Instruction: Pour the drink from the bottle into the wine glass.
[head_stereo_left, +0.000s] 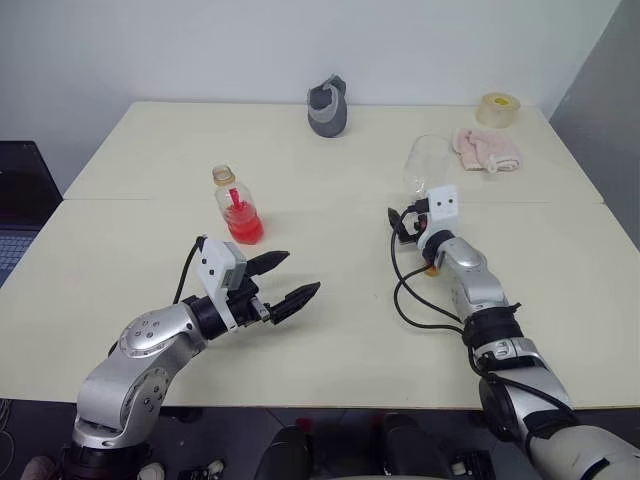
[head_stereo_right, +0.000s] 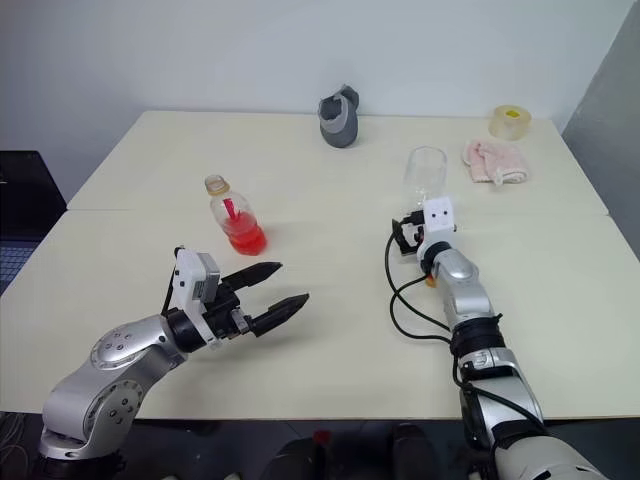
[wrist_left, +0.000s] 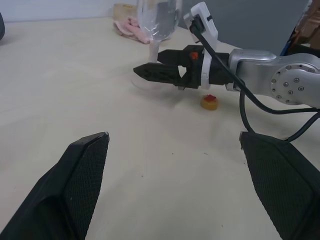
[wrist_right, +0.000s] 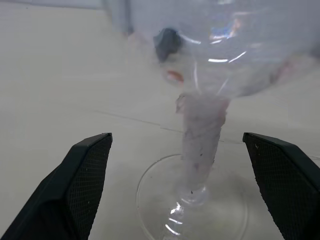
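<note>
While both arms are hovering over the pale table (head_stereo_left: 330, 330), I am reading the left gripper (head_stereo_left: 283, 281) nearest me, its two black fingers standing well apart and clamped on nothing. Just beyond it the bottle (head_stereo_left: 237, 208) is standing upright and uncapped, the drink (head_stereo_left: 243, 226) sitting red in its lower part. Its yellow-and-red cap (wrist_left: 209, 101) is lying on the table beside my right arm. Further out on the right, the right gripper (wrist_right: 177, 187) is pointing at the wine glass (head_stereo_right: 424, 174), jaws spread wide to either side of the stem without touching it; the glass is standing upright. Farthest off, a grey object (head_stereo_left: 328, 106), a pink cloth (head_stereo_left: 486, 148) and a tape roll (head_stereo_left: 498, 107) are lying near the far edge.
</note>
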